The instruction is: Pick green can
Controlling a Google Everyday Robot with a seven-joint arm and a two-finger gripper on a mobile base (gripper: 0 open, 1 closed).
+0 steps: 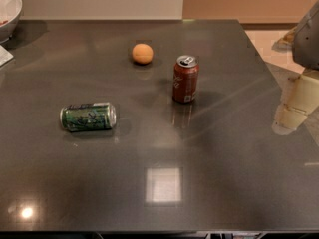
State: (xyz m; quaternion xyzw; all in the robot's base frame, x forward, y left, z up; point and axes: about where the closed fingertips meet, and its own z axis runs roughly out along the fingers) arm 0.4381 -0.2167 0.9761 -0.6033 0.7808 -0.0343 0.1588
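Note:
The green can [88, 116] lies on its side at the left middle of the dark table [164, 148], its silver ends facing left and right. It has a dark green label with pale markings. My gripper [291, 108] is a pale piece hanging from the grey arm [309, 39] at the right edge of the camera view. It hovers over the table's right side, far to the right of the green can and touching nothing.
A reddish-brown can [185, 78] stands upright near the table's middle. An orange ball-like fruit [142, 53] sits behind it to the left. A white bowl [9, 9] is at the far left corner. The table's right edge runs diagonally beside the arm.

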